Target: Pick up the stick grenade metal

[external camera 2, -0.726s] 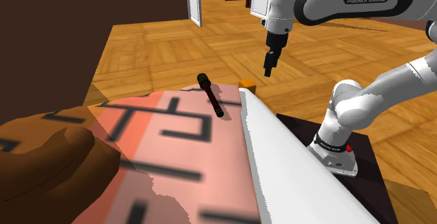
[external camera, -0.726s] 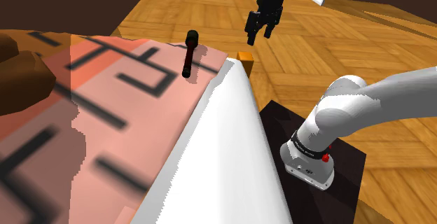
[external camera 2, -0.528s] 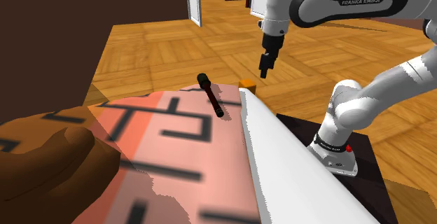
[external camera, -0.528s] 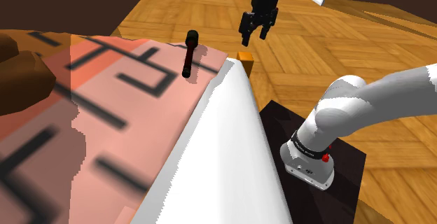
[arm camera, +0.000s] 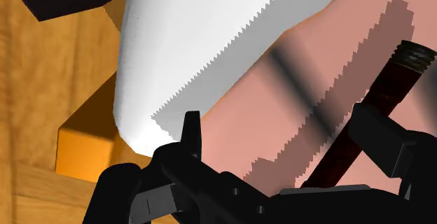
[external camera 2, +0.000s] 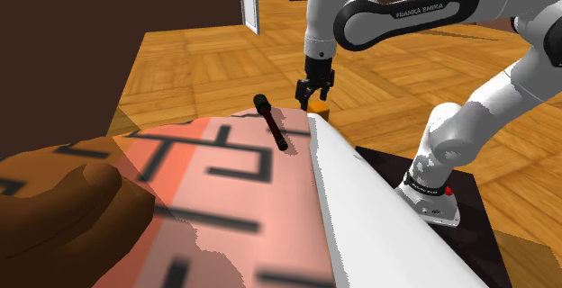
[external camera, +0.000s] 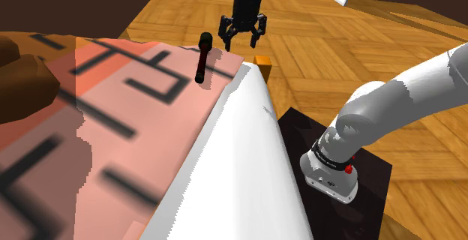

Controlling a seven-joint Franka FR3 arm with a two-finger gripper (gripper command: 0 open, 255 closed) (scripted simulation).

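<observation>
The stick grenade (external camera: 202, 57) is a dark rod with a thicker black head. It lies on the pink patterned bed cover (external camera: 142, 103) near the far corner, and also appears as the stick grenade (external camera 2: 272, 122) in the second exterior view. My gripper (external camera: 242, 42) hangs open just above that corner, a little toward the shoulder view's right of the grenade and not touching it. From the second exterior view the gripper (external camera 2: 313, 99) is over the bed's edge. Through the wrist camera, the grenade's dark red handle (arm camera: 391, 82) runs close beside one finger (arm camera: 382, 135) of the open gripper (arm camera: 287, 145).
A white rounded bed edge (external camera: 247, 163) runs along the cover. An orange block (external camera: 262, 62) stands at the bed's corner, right under the hand. A brown pillow (external camera 2: 63, 205) lies at the near end. The dark stand (external camera: 375, 178) holds the arm's base. Wooden floor surrounds it.
The gripper has swung toward the shoulder view's left and come down, from over the floor to above the bed's corner beside the grenade. Its fingers stay open. The grenade has not moved.
</observation>
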